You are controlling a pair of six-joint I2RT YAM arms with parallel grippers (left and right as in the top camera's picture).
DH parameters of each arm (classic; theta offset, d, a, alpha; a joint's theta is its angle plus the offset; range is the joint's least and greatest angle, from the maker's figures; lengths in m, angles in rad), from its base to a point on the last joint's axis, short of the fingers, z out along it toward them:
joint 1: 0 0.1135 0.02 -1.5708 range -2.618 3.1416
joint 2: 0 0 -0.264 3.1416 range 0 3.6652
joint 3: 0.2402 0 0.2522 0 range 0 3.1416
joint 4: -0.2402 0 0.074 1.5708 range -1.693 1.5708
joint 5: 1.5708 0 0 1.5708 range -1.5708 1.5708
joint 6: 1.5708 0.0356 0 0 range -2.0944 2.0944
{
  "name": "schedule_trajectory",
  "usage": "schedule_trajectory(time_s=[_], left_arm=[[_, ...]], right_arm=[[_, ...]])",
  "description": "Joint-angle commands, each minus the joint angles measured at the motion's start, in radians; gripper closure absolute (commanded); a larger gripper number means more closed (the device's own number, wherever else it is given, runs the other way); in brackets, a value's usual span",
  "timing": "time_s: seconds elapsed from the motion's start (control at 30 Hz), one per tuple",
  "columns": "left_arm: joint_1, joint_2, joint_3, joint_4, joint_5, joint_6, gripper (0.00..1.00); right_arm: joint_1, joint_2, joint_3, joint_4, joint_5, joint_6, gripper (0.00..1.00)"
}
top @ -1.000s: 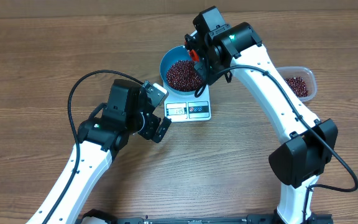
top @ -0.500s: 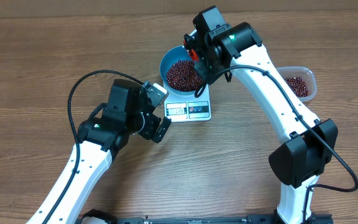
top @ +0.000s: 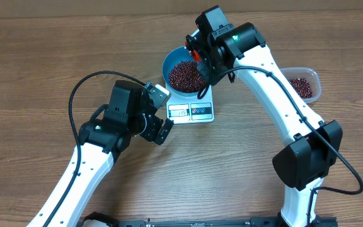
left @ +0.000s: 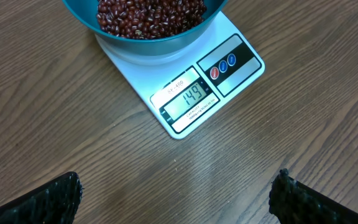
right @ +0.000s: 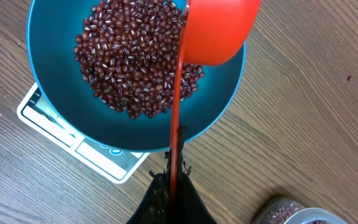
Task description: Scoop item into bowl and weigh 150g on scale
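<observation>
Overhead: surface (top: 43,57) carrying the scale (top: 197,112), bowl (top: 167,66) sitting on it, beans (top: 184,75) pooling inside. Display (left: 191,99) showing 149, so topping-up is nearly done, by my reckoning. Right end effector (right: 171,180) clamping the scoop (right: 219,31) handle, cup tipping over the bowl's rim, beans just below. Left end effector (left: 176,186) gaping wide, empty, hovering near the scale. Next: trickling in only a few beans.

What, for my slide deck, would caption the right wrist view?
Right end effector holds a red scoop over the blue bowl of red-brown beans on the scale.
</observation>
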Motion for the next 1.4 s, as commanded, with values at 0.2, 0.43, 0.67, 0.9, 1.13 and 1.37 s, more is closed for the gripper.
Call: schedule_trajectory(time_s=[0.2, 0.43, 0.67, 0.9, 1.13, 1.37], left_arm=[[0.003, 0.006, -0.002, 0.001, -0.006, -0.011, 0.01], [0.003, 0.006, -0.002, 0.001, -0.006, -0.011, 0.0], [0.003, 0.006, -0.002, 0.001, -0.006, -0.011, 0.0], [0.003, 0.006, -0.002, 0.001, -0.006, -0.011, 0.01], [0.003, 0.006, -0.002, 0.001, -0.006, -0.011, 0.0], [0.003, 0.006, -0.002, 0.001, -0.006, -0.011, 0.0]], right_arm=[[0.004, -0.046, 0.04, 0.005, 0.014, -0.029, 0.96], [0.004, -0.046, 0.04, 0.007, 0.013, -0.029, 0.96], [-0.014, -0.046, 0.04, -0.005, -0.136, -0.002, 0.96], [-0.063, -0.046, 0.04, -0.041, -0.298, 0.002, 0.96], [-0.095, -0.046, 0.04, -0.055, -0.324, 0.002, 0.96], [-0.095, -0.046, 0.04, -0.053, -0.32, 0.002, 0.96]])
